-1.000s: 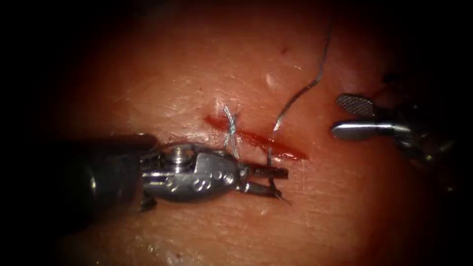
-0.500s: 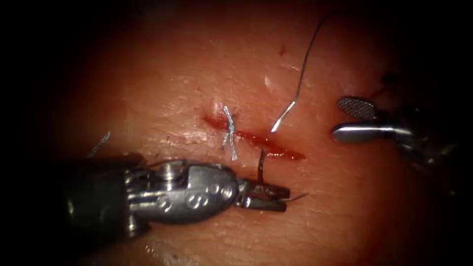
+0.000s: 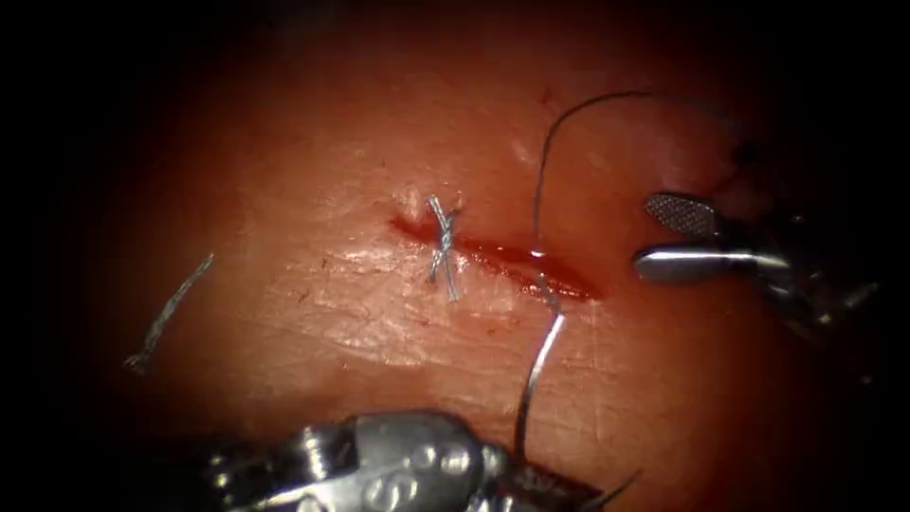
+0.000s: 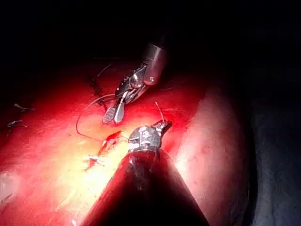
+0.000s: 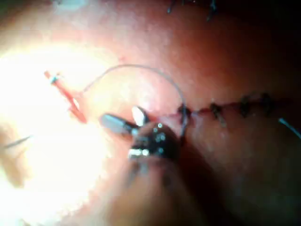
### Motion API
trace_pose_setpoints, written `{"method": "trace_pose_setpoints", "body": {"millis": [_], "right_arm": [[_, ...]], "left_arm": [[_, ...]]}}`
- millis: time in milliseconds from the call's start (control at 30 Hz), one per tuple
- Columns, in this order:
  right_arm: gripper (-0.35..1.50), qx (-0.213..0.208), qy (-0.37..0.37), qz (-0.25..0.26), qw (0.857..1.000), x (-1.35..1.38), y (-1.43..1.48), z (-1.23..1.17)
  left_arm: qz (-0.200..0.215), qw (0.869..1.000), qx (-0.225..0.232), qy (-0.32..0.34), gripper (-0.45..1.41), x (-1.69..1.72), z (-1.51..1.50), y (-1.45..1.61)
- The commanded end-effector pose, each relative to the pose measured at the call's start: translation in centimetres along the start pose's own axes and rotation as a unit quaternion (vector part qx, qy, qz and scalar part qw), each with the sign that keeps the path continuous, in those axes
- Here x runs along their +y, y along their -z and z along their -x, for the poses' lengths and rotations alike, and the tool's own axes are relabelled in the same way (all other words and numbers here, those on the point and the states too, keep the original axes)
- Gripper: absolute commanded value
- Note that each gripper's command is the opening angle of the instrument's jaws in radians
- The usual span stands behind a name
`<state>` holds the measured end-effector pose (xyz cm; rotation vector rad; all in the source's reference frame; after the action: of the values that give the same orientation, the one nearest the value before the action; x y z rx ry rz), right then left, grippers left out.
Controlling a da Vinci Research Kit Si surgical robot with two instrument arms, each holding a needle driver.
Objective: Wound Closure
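The left arm's silver needle driver has drawn back to the lower edge, jaws clamped on the thin curved steel needle, now free of the glistening pink tissue. Dark thread trails up through the red cut. The right arm's silver tool waits open-jawed, right of the cut, holding nothing.

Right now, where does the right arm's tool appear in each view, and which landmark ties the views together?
Endoscope view: the right arm's tool, jaws open, empty, right of the cut.
Left wrist view: the tool beyond the cut and the left arm's tool, which holds the needle.
Right wrist view: its own jaws, near the cut, apart from it.
Shared landmark: the tied stitch across the cut.
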<state>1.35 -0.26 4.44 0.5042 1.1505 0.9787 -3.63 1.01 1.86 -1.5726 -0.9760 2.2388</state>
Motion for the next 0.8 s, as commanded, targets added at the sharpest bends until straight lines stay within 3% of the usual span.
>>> {"method": "trace_pose_setpoints", "body": {"millis": [33,300,500,567,800], "right_arm": [[1.14,0.0,-0.002,-0.004,1.0,0.01,-0.09,0.03],[1.14,0.002,-0.008,-0.01,1.0,-0.03,-0.07,0.03],[1.11,0.01,-0.017,-0.017,1.0,-0.1,-0.02,0.01],[1.06,0.013,-0.017,-0.02,1.0,-0.13,-0.01,0.02],[1.03,0.02,-0.024,-0.034,0.999,-0.21,0.0,0.05]], "left_arm": [[0.012,1.0,0.001,0.007,-0.45,0.01,-0.04,-0.07],[0.018,1.0,0.004,0.01,-0.45,0.11,-0.21,-0.04],[-0.027,0.998,0.015,-0.05,-0.45,-0.14,-0.34,0.12],[-0.06,0.994,0.013,-0.095,-0.45,-0.33,-0.4,0.24],[-0.113,0.978,0.005,-0.173,-0.45,-0.75,-0.59,0.53]]}}
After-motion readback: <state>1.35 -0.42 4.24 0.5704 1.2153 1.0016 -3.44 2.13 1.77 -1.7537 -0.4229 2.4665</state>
